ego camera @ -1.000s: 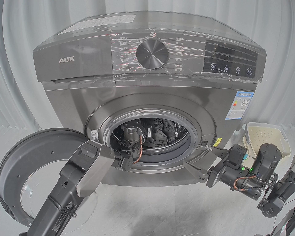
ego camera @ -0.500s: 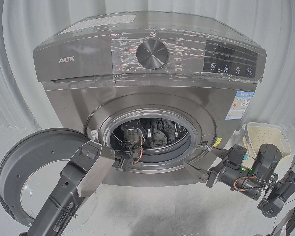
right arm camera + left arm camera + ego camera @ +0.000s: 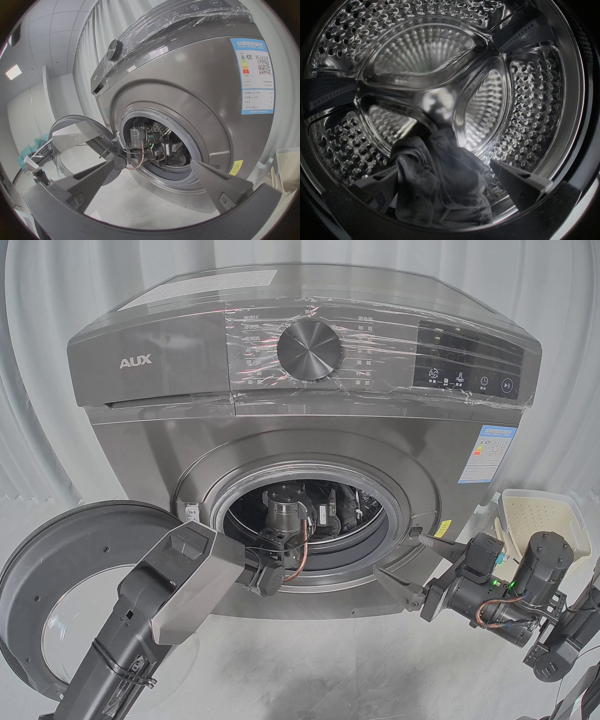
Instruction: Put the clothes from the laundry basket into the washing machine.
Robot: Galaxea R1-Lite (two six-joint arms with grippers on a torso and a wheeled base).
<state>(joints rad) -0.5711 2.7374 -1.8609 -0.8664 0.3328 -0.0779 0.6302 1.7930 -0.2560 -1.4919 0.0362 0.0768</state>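
The grey washing machine stands with its round door swung open to the left. My left arm's wrist reaches through the opening into the steel drum. Inside, my left gripper is open, its fingers wide apart. A dark grey garment lies bunched between them on the drum floor, against one finger. A bit of dark cloth shows past the wrist. My right gripper hangs open and empty in front of the machine's lower right. The cream laundry basket sits to the right.
The grey floor spreads in front of the machine. White curtains hang behind and beside it. The basket's perforated wall lies close to my right arm. The open door takes up the room on the left.
My left arm has pushed farther into the drum and shifted to the right, and its wrist now hides most of the dark cloth. The right arm has not moved.
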